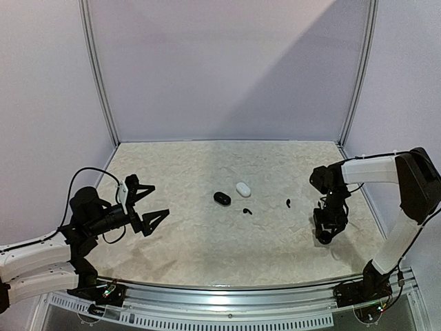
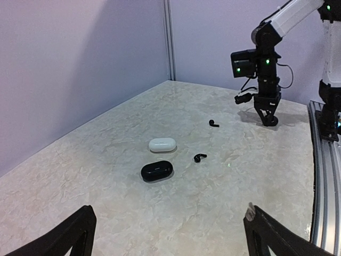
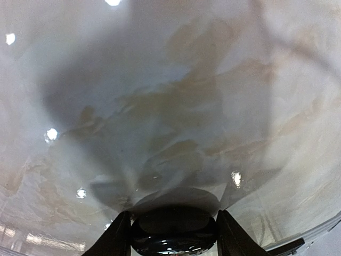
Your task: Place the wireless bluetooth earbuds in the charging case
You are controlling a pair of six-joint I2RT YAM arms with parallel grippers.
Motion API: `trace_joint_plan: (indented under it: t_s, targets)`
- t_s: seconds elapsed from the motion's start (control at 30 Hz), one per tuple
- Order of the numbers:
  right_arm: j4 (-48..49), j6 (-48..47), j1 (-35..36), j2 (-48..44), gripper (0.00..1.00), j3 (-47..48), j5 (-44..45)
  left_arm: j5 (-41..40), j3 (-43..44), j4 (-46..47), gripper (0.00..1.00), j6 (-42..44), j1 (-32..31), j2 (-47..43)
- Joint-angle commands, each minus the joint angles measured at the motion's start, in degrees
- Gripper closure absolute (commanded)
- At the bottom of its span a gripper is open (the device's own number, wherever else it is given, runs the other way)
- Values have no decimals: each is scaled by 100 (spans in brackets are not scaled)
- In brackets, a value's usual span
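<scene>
Marble table [image 1: 207,241] is bearing all. Left gripper [image 1: 160,200], at 9 o'clock, is holding its fingers wide apart. Right gripper [image 3: 173,216], at 3 o'clock, is clamping a glossy case [image 3: 173,232]. Black case [image 1: 222,198] is lying mid-table. One bud [image 1: 247,211] is lying at its 4 o'clock, and another bud [image 1: 288,203] at its 3 o'clock.

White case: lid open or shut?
Shut. The white case lies as one smooth closed pebble; no raised lid or cavity shows in the left wrist view.

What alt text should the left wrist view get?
On a marbled tabletop, a closed white case sits just behind a closed black case, with two black earbuds loose to their right. The open fingers of the left gripper frame the bottom corners, holding nothing; beyond the earbuds the right gripper points down at the table, a dark rounded object at its tip.
</scene>
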Motion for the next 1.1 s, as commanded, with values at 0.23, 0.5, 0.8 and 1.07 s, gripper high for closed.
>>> trace_joint_plan:
  t_s: [0.23, 0.5, 0.8, 1.07]
  targets:
    - [271, -127, -41, -188, 67, 125, -469, 37, -86, -10, 1, 62, -66, -46]
    - [1494, -466, 828, -958, 71, 1469, -102, -608, 82, 218, 1, -340, -66, -88]
    - [3939, -341, 2189, -186, 75, 3667, -328, -1376, 707, 58, 8, 290, -66, -123]
    - [5852, -530, 3184, 785, 74, 4825, -1087, -860, 1748, 306, 19, 483, -205, 644]
